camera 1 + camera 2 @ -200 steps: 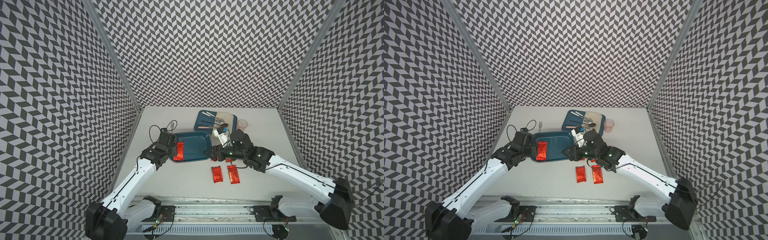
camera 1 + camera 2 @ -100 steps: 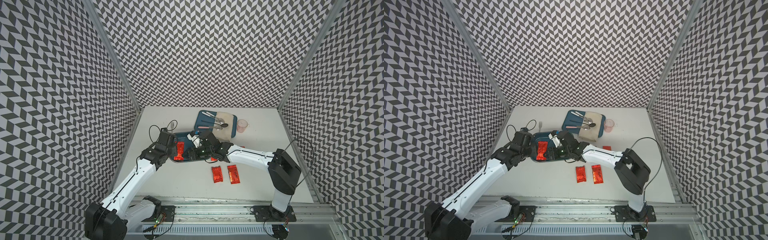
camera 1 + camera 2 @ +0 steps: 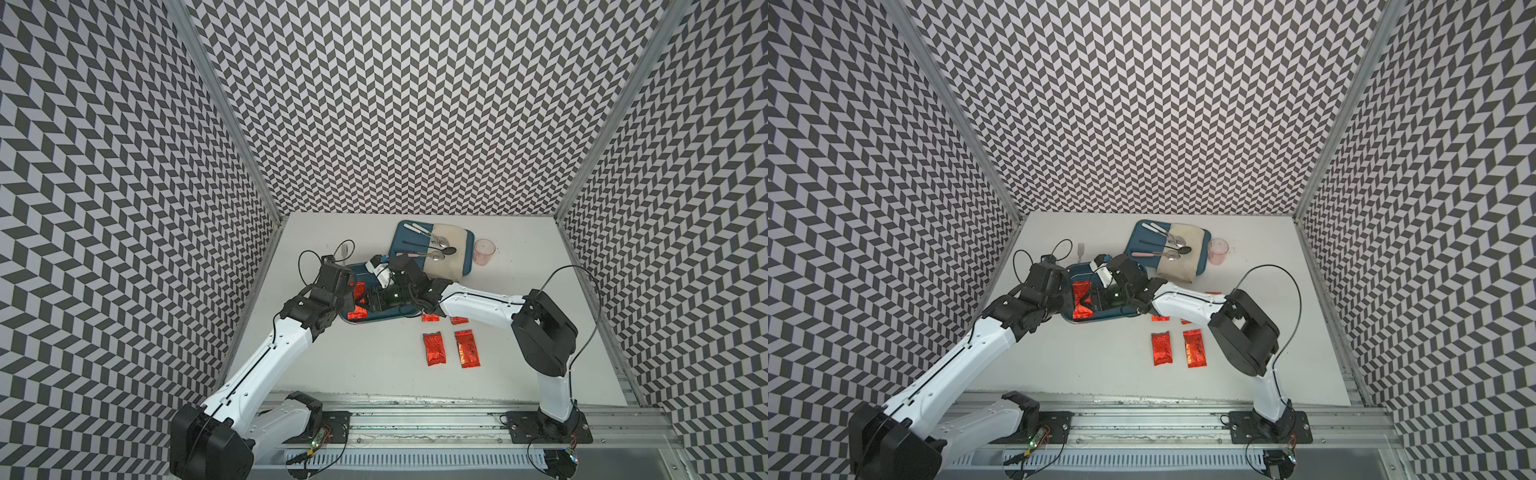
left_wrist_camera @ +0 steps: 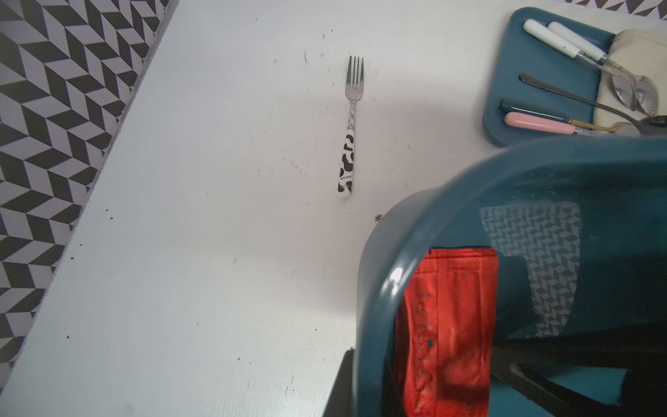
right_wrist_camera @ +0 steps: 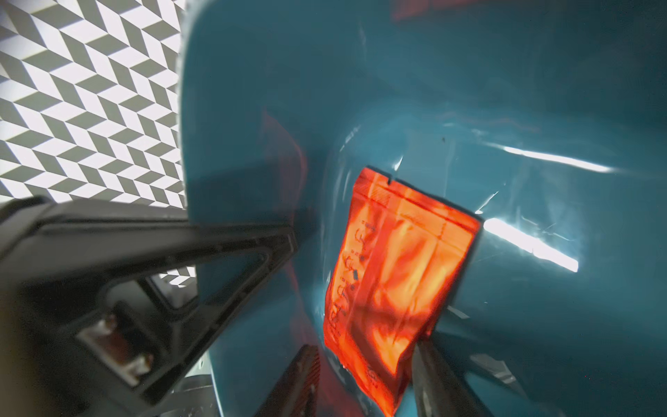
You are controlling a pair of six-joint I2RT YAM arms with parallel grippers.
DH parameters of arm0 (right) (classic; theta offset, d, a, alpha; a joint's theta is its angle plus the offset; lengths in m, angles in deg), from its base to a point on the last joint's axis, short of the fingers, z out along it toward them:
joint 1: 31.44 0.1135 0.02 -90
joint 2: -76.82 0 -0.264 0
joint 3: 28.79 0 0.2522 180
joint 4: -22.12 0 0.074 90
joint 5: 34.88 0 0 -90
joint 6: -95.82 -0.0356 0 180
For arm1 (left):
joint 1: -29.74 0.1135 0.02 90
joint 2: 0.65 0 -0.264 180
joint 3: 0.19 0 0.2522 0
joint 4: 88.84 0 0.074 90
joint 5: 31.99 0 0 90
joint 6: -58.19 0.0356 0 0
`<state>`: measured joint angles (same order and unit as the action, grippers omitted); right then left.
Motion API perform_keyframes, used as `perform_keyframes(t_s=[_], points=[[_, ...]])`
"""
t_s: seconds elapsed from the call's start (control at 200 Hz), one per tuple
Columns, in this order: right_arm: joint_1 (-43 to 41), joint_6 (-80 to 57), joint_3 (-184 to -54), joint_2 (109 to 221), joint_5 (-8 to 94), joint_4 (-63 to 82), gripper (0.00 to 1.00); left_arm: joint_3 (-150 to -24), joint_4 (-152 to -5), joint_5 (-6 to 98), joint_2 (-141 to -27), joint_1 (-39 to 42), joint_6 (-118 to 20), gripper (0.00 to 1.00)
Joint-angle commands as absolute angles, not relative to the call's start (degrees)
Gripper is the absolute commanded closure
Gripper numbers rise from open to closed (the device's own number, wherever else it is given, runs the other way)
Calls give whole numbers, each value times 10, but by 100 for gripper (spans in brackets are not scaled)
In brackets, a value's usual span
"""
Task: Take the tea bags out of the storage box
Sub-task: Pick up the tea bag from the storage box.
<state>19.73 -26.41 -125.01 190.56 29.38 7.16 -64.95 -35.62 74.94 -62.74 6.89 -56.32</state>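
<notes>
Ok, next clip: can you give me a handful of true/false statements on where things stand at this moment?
1. The left gripper is clamped on the box wall. True.
2. The box is empty. False: a tea bag lies inside it.
3. A fork lies on the table, outside the box. True.
4. The cup stands on the tray. False: it stands on the table beside the tray.
5. The right gripper is outside the box. False: it is down inside it, with a finger on either side of the tea bag.
</notes>
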Motion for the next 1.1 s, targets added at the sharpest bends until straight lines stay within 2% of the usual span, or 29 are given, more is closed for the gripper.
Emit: perform_keyframes(t_s=[0.0, 0.476, 0.741, 0.976, 1.096], points=[[188, -259, -1266, 1921, 288, 101, 56, -648, -370, 743, -612, 58, -562, 100], [187, -252, -1280, 1932, 268, 106, 85, -649, -368, 744, -623, 57, -562, 100], [180, -233, -1267, 1896, 289, 84, 100, -649, -368, 747, -627, 57, -562, 100], [141, -200, -1239, 1820, 285, 28, 100, -649, -365, 759, -625, 57, -566, 100], [100, -166, -1221, 1753, 281, -50, 100, -650, -362, 767, -626, 57, -570, 100]])
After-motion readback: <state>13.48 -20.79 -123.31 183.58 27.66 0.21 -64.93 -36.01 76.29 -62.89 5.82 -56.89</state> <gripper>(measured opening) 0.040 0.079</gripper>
